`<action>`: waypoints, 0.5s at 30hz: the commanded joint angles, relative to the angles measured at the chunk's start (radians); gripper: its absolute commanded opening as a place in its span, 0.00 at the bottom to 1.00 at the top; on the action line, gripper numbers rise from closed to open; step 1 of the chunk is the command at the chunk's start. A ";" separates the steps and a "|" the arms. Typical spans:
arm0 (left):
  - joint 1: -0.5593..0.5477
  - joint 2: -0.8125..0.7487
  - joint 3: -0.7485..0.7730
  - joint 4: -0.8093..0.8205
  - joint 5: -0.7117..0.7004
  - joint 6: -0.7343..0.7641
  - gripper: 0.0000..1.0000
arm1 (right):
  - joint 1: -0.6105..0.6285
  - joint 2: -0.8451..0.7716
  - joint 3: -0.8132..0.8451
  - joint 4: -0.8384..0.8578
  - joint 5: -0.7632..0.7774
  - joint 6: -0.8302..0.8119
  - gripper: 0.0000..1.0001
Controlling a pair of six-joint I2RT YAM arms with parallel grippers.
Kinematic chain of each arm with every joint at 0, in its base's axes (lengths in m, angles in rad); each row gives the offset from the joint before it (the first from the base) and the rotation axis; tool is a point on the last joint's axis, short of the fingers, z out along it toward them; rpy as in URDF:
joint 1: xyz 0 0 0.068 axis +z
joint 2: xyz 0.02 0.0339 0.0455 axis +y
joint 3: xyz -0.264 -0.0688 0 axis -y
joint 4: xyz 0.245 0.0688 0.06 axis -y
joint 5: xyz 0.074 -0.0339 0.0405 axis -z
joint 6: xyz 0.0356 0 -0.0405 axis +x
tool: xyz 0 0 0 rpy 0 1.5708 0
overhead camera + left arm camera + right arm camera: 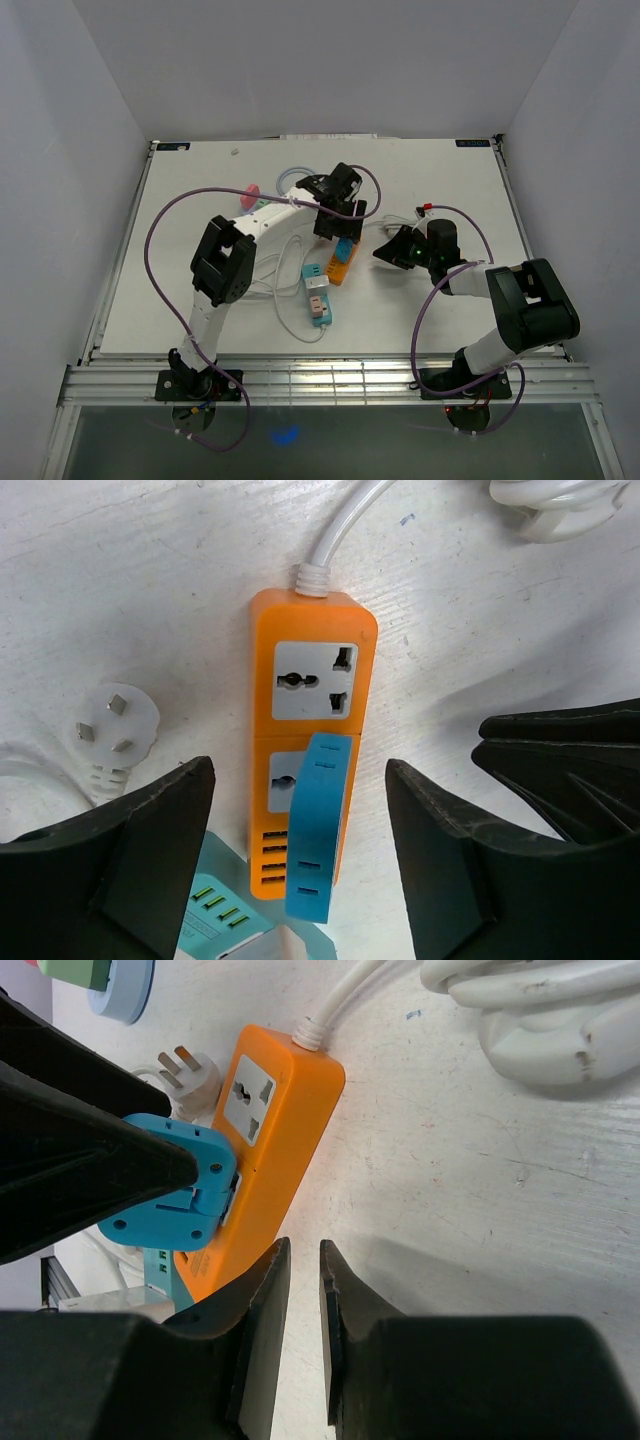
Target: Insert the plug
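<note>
on the tabletop, the blue plug adapter sits in the orange power strip, my left fingers apart beside it, right fingers slightly apart; it looks light, rigid and slick, best pinched across its flat sides.

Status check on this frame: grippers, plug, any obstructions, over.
Left gripper open, astride blue plug. Right gripper slightly open, near orange power strip. Plug in the socket farther from the cord, looks seated. Nothing blocking.
</note>
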 commanded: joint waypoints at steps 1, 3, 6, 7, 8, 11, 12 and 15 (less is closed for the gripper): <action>0.003 -0.106 -0.015 -0.001 -0.011 0.011 0.81 | -0.005 -0.027 0.006 0.005 0.002 -0.027 0.25; 0.008 -0.183 -0.060 0.047 -0.011 0.000 0.89 | -0.005 -0.031 0.008 0.005 -0.001 -0.034 0.26; 0.025 -0.296 -0.176 0.139 0.023 -0.015 0.98 | -0.005 -0.057 0.005 -0.002 0.004 -0.048 0.33; 0.031 -0.326 -0.204 0.156 0.023 -0.020 0.98 | -0.005 -0.069 0.006 -0.012 0.007 -0.056 0.34; 0.044 -0.352 -0.265 0.194 0.020 -0.025 0.98 | -0.005 -0.083 0.008 -0.025 0.014 -0.065 0.36; 0.078 -0.481 -0.398 0.275 0.008 -0.040 0.98 | -0.005 -0.161 0.014 -0.088 0.054 -0.091 0.45; 0.087 -0.519 -0.435 0.300 0.004 -0.043 0.98 | -0.005 -0.206 0.017 -0.105 0.076 -0.099 0.50; 0.120 -0.680 -0.576 0.392 -0.043 -0.058 0.98 | -0.005 -0.302 0.020 -0.163 0.108 -0.126 0.71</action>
